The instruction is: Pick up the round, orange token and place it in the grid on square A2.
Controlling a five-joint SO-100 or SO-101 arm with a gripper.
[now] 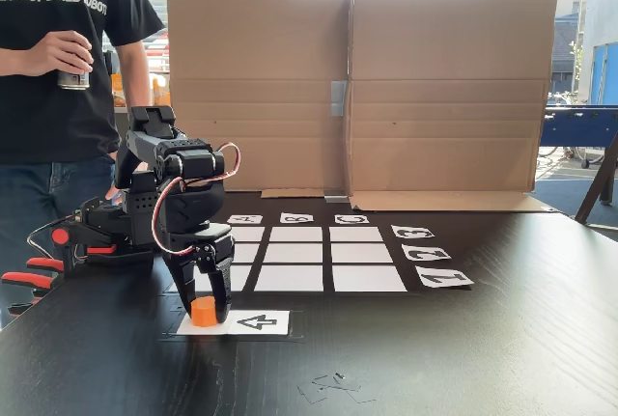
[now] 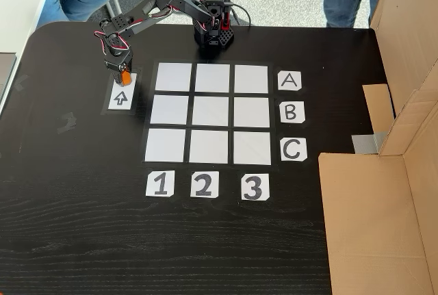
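In a fixed view one token [image 1: 204, 311] stands on the arrow card [image 1: 253, 321], between the fingers of the gripper [image 1: 210, 312], which closes on it; the grid [image 1: 311, 253] of nine squares lies behind, cardboard [image 1: 357, 88] beyond, a person [image 1: 58, 59] at left; in another fixed view the gripper [image 2: 123, 76] holds the token [image 2: 125, 76] over the card [image 2: 121, 94], left of the grid [image 2: 211, 113]; square A2 [image 2: 211, 78] lies bare.

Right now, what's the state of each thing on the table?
Small orange plastic token: upright on the white arrow card, between the fingers.
Black two-finger gripper: lowered around the token; closure unclear.
White paper grid: all nine squares bare.
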